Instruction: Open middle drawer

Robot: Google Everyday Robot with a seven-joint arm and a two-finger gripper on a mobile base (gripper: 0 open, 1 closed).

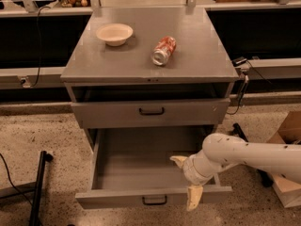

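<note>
Nearest, at the cabinet's lower front, the middle drawer stands pulled well out, its plain grey inside bare. The opening appears essentially done; only withdrawal seems left. The gripper sits at the right end of that drawer's front, cream fingers spread apart, one inside and one outside the panel, clamping nothing. The sheet-metal front is flat, with a small black bar handle. Above, the upper drawer is closed. On the cabinet top lie a tipped can and a shallow round bowl.
</note>
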